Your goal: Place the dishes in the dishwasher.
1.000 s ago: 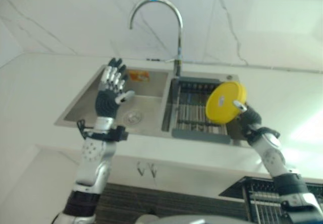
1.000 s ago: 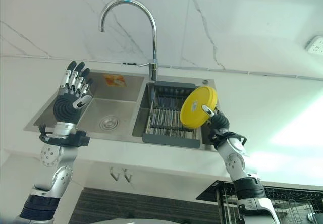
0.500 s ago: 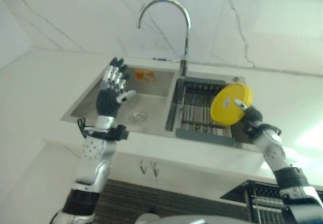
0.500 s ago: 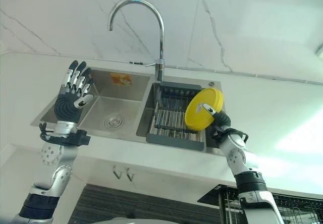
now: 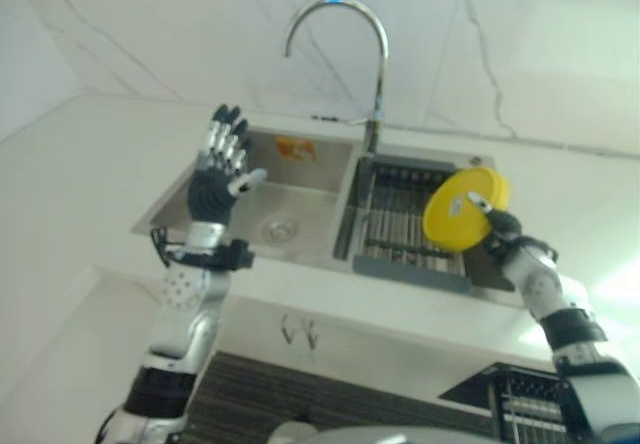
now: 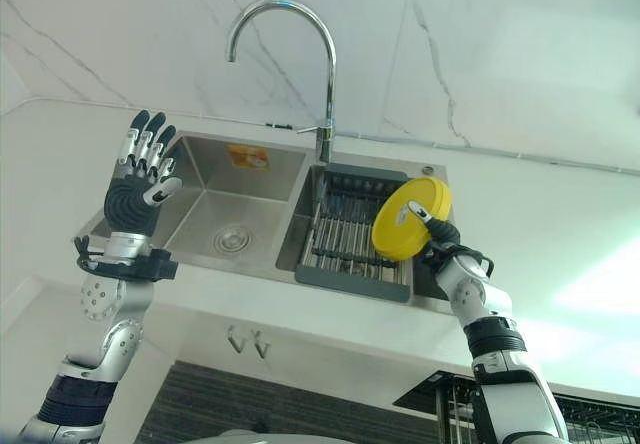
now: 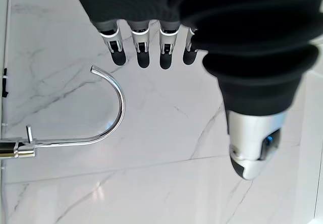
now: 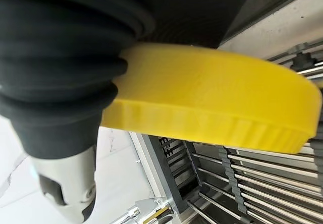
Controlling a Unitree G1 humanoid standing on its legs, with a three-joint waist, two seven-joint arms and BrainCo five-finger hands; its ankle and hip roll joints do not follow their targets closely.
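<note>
Little has changed: the yellow plate (image 6: 411, 219) stays pinched on edge in the right hand (image 6: 442, 236), over the right edge of the sink's (image 6: 205, 226) dish rack (image 6: 345, 239). Left hand (image 6: 135, 192) is raised with fingers spread above the bench's (image 6: 560, 249) left basin, faucet (image 6: 300, 54) behind.

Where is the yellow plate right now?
The yellow plate is held up on edge in the right hand, above the right end of the drying rack in the sink's right basin, right of the faucet.
</note>
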